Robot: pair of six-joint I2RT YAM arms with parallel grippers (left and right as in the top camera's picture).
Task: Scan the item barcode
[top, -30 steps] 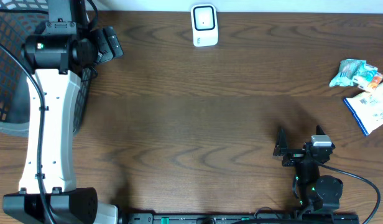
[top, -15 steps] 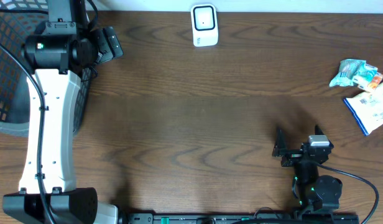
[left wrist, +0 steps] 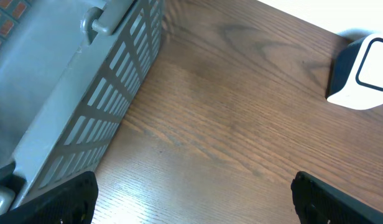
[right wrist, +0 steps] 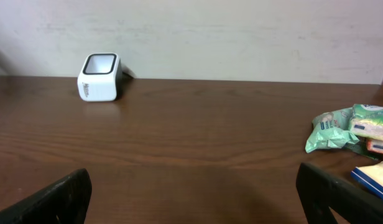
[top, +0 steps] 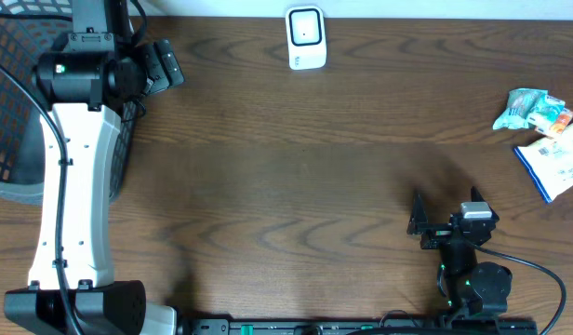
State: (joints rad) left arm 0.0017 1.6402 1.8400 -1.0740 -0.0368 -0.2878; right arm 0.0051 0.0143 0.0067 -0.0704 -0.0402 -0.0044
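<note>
Gaping empty, left end effector [left wrist: 193, 200] and right end effector [right wrist: 193, 194] hang over dark wooden table [top: 296, 186]; pale wall [right wrist: 241, 31] behind.

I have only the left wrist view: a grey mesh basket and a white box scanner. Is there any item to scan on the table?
Observer: Yes, a crumpled green plastic packet and a flat blue-and-white pouch lie at the right edge of the wooden table.
Operator: Which gripper is closer to them?
Observer: The right gripper, open and empty, near the front edge.
</note>
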